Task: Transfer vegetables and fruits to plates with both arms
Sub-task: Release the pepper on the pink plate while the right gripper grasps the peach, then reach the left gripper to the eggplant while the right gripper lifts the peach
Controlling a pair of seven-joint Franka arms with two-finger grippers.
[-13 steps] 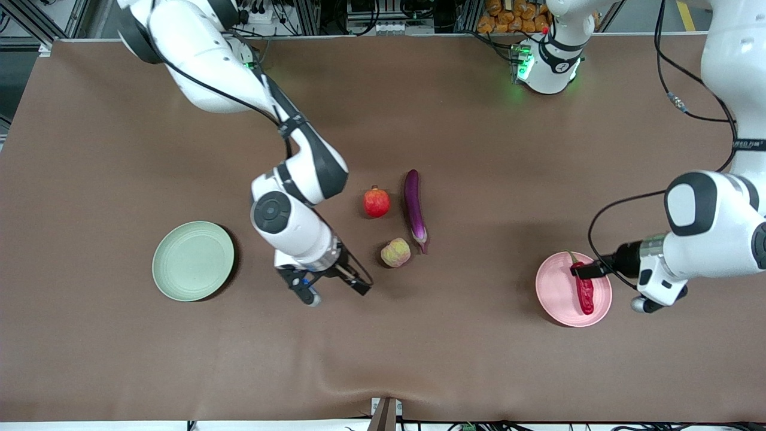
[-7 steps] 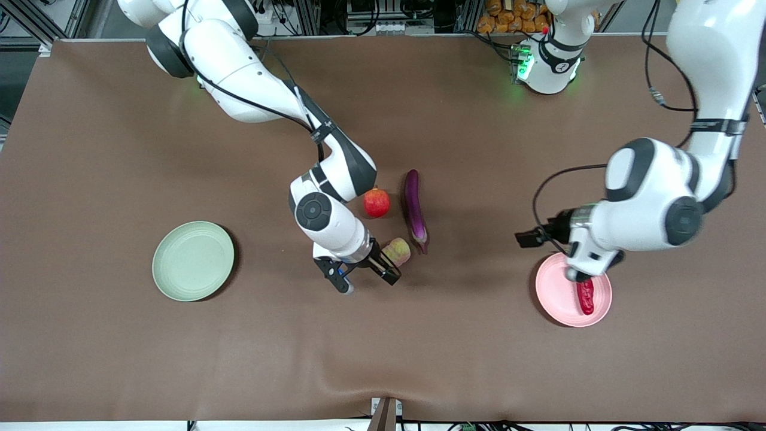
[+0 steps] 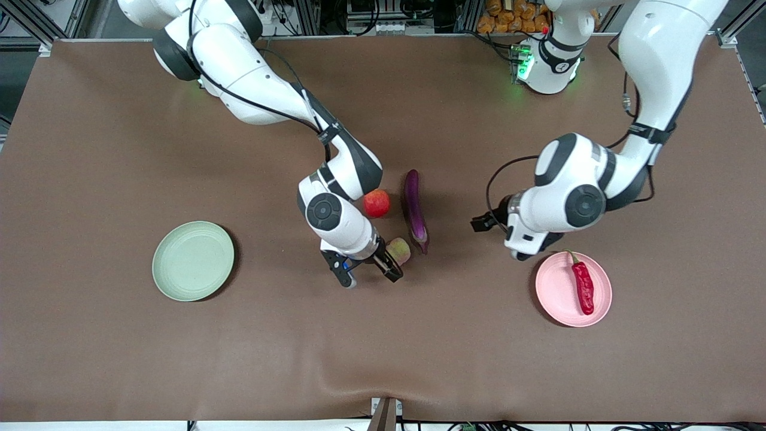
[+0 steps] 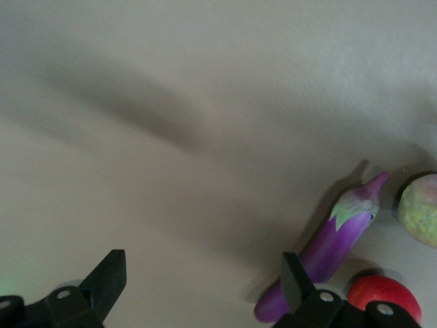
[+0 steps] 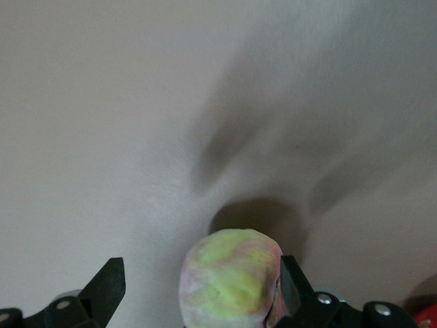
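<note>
While both spread, right claw [image 3: 366, 272] beside ribbed fruit [image 3: 399, 249].

The brown table [image 3: 108, 359] carried an eggplant [image 3: 415, 209]; the pomegranate [image 3: 376, 203] and ribbed fruit [image 3: 400, 249] lay beside it, the green plate [image 3: 192, 260] and pink plate [image 3: 556, 293] well apart.

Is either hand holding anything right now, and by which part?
Nothing held. Right hand is open beside the ribbed fruit; left hand is open over bare table.
</note>
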